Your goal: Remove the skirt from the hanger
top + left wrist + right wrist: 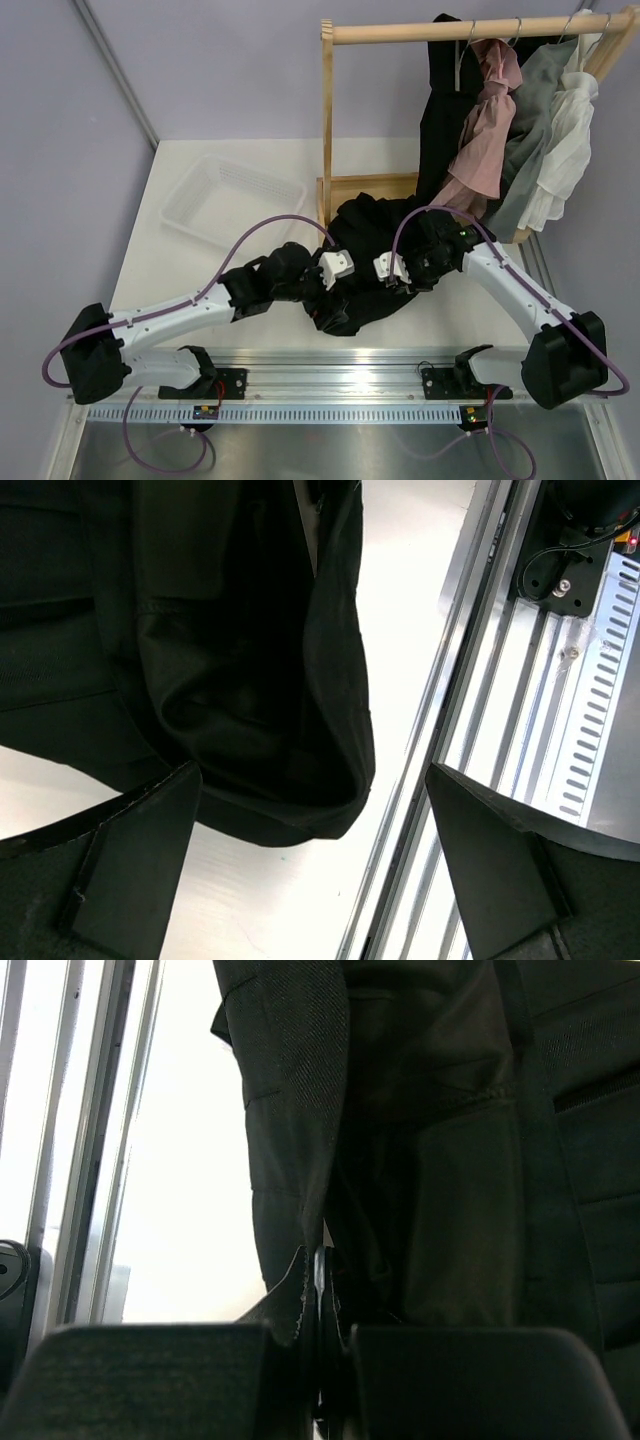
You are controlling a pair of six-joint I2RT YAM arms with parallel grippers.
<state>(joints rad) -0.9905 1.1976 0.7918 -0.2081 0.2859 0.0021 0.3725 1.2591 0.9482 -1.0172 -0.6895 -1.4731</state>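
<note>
A robot lab, this one, a test bench rather than anybody's home. The left arm [170, 315] and the right arm [510, 285] sit bolted to a slotted metal rail [330, 385] at the edge of a white table [175, 260]. Purple cables [260, 232] loop off them. Plain lilac walls [230, 60] close in around a small wooden clothes rack [327, 120] and a clear plastic basket [235, 195].

skirt [365, 222]: black woven cloth, matt, fine twill grain, faint sheen on folds. worktop [160, 280]: white, smooth, slightly glossy. rail [330, 372] lower frame: ribbed bare metal. rack [327, 120] upper right: pale wood. tray [200, 195]: translucent plastic.
</note>
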